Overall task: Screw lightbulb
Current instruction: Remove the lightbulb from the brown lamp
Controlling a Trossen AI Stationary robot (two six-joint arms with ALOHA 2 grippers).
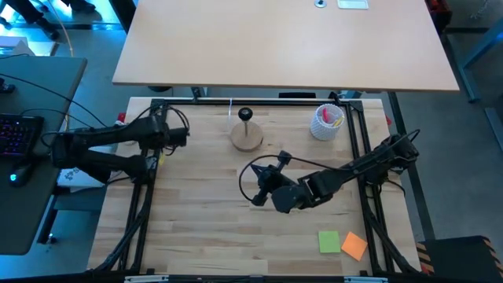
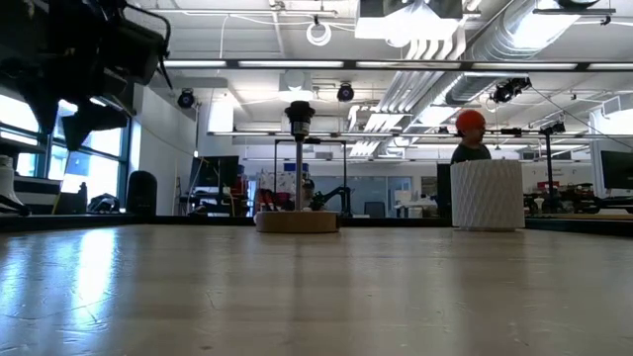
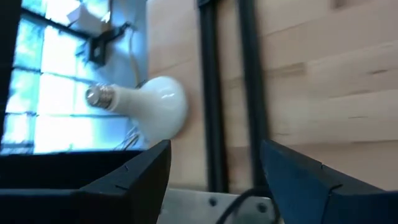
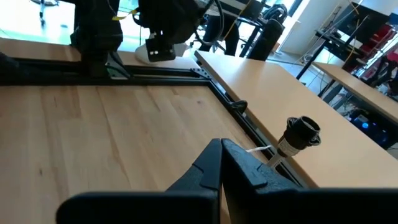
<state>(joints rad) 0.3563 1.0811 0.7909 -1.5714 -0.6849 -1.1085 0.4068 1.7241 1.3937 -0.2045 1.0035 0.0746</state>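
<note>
Left gripper [image 1: 177, 130] sat over table's [image 1: 196, 228] left frame rail, reaching outward because bulb lay beyond it; right gripper [image 1: 257, 191] parked mid-table.

Low view: stand [image 2: 297, 220] and cup [image 2: 487, 195] at far edge; bulb partly seen at far left.

Left wrist: fingers [image 3: 140, 177] spread, empty; bulb [image 3: 152, 107] standing on its wide face outside rail, ahead.

Right wrist: fingers [image 4: 217, 165] pressed together, empty, facing socket [image 4: 298, 134].

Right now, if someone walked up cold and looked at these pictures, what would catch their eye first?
Probably the lightbulb, standing on its wide face just outside the table's black frame rail, ahead of the open left gripper. Next, the wooden stand with its empty black socket near the table's far edge, and the right gripper, shut, hovering mid-table.
</note>
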